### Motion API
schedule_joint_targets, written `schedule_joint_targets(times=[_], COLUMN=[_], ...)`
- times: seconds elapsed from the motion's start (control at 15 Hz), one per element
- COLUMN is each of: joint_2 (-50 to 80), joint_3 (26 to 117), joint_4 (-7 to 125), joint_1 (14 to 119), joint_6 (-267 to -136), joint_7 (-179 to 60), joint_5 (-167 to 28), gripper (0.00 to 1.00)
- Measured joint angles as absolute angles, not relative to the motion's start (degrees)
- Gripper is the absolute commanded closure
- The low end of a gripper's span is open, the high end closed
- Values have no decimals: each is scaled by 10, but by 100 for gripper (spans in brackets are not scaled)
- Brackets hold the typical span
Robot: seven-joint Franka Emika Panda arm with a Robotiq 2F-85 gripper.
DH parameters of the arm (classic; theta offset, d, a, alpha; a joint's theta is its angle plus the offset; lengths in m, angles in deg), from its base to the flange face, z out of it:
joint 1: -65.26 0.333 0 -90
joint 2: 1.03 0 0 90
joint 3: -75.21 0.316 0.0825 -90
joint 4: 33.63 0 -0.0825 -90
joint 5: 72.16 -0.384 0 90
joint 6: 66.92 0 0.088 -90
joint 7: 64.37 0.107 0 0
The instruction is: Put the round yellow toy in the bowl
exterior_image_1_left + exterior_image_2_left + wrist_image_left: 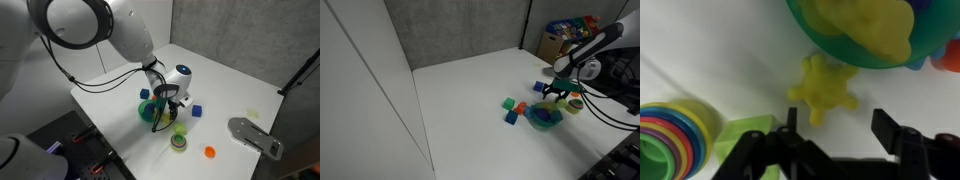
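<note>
The round yellow toy point(823, 88), a bright-yellow piece with knobby edges, lies on the white table just outside the teal-green bowl point(805, 25). The bowl also shows in both exterior views point(150, 111) point(543, 119). A larger yellow shape point(865, 25) lies inside the bowl. My gripper point(838, 118) is open and empty, hovering over the table with the toy just beyond its fingertips. In the exterior views the gripper point(166, 100) point(558, 91) hangs beside the bowl, and in the first the toy shows between them.
A lime-green piece point(745, 128) and a rainbow stacking ring point(670, 135) lie next to the gripper. A blue cube point(197, 111), a flat orange disc point(210, 152) and a grey object point(255, 136) lie farther off. More small blocks point(510, 116) lie beside the bowl.
</note>
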State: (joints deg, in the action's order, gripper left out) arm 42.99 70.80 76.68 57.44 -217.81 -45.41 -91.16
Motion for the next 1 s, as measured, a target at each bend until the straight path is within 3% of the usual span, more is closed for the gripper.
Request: schedule_joint_targets(times=[0.33,0.53,0.87,0.93,1.0], joint_2=[441,441,439,437,435], joint_3=[712,712,713,713,713], joint_4=[759,757,753,753,753], joint_1=[574,571,571,571,571], joint_6=[-2178,-2176,-2176,-2176,-2176], joint_7=[-454,-454,-454,-454,-454], joint_5=[-920,-920,-920,-920,-920], gripper=[92,100,96,71,71])
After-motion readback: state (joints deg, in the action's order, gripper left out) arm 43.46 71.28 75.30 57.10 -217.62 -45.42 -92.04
